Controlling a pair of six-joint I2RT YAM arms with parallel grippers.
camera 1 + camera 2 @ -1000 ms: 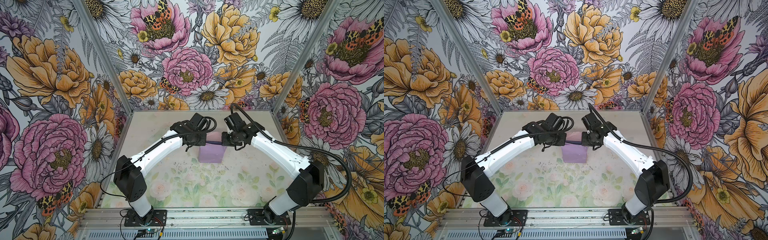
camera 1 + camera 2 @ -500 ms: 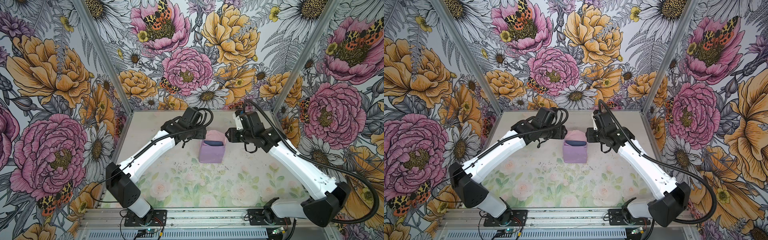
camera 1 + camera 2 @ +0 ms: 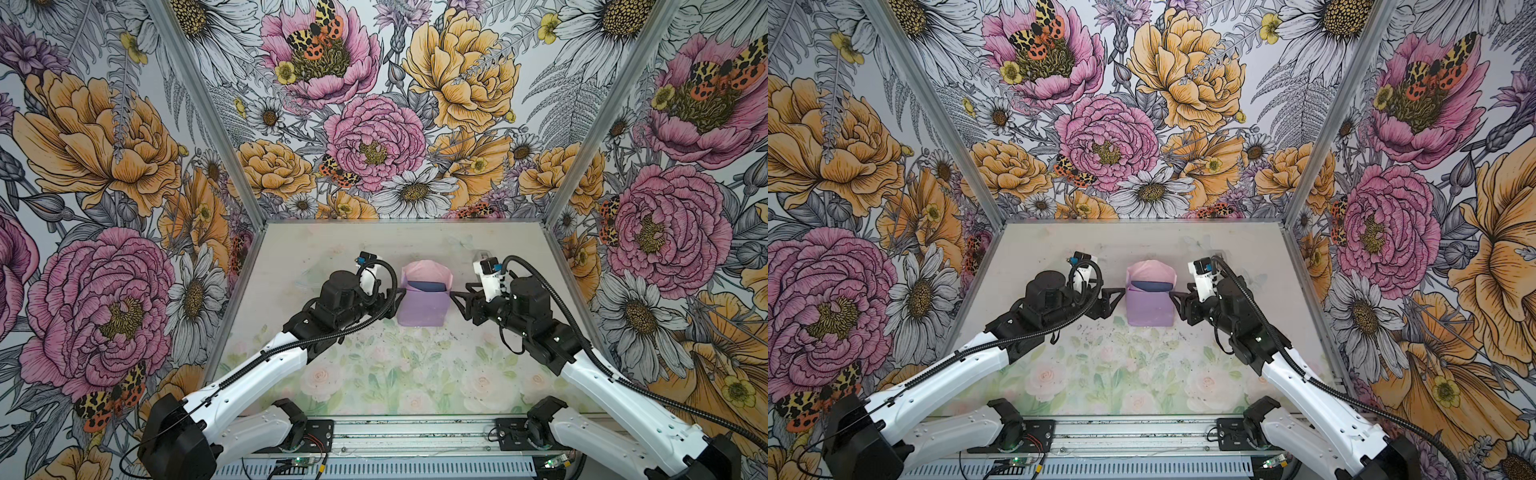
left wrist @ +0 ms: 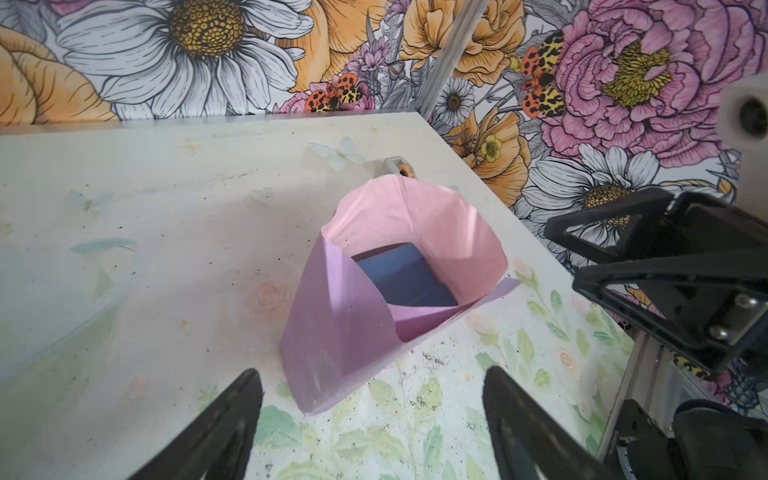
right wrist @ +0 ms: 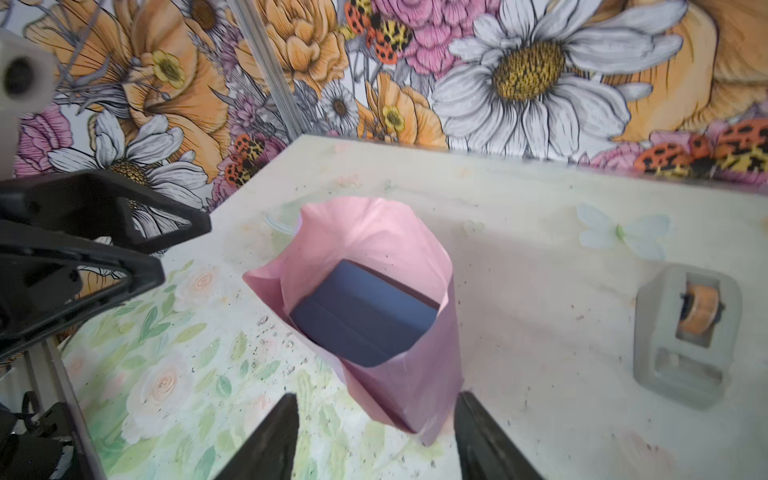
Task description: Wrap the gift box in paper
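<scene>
Navy-blue cardboard gift box point(image 5: 365, 320) is sitting approx. half-wrapped in thin pink/lilac paper point(image 4: 336, 332), top uncovered, folds loose, w/ left gripper point(image 4: 372, 376) & right gripper point(image 5: 378, 398) hanging spread, empty.

paper point(image 4: 340, 332): thin, creased. Outer face lilac with a slight gloss, inner face matt pale pink.
gift box point(image 5: 365, 320): navy cardboard, matt, smooth.
desk point(image 5: 540, 249): smooth floral-print top, faded, dark specks.
tape dispenser point(image 5: 656, 316): grey, matt, looks plastic.
left pincer point(image 4: 372, 374) fingers point(image 4: 232, 415): black matt plastic.
frame post point(image 4: 451, 54): bare metal.
</scene>
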